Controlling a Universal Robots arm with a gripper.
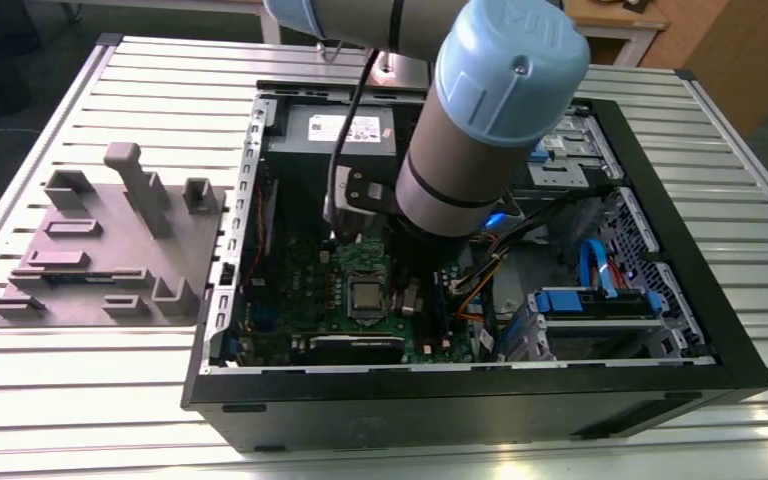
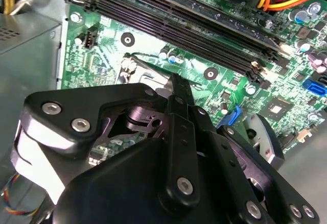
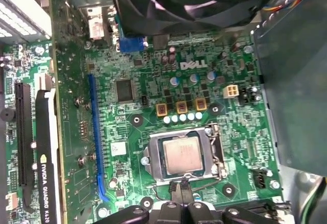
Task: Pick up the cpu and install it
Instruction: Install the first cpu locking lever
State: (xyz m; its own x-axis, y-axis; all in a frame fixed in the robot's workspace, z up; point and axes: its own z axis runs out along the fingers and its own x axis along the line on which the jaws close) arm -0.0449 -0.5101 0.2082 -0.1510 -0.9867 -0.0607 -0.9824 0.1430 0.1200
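Inside the computer case [image 1: 744, 370], the cpu [image 3: 182, 156] already lies flat in its motherboard socket [image 3: 217, 155], so the gripper [image 3: 181, 203], its fingertips pinched together empty beside it, should probably avoid nudging it

The exterior view looks down at an angle from high and well back onto the open black computer case [image 1: 704, 330] on the slatted metal table [image 1: 64, 400]. Both wrist views sit close inside the case, facing the green motherboard [image 3: 204, 91] [image 2: 225, 81], which all three views share. The second wrist view looks obliquely past the black gripper [image 2: 176, 89].
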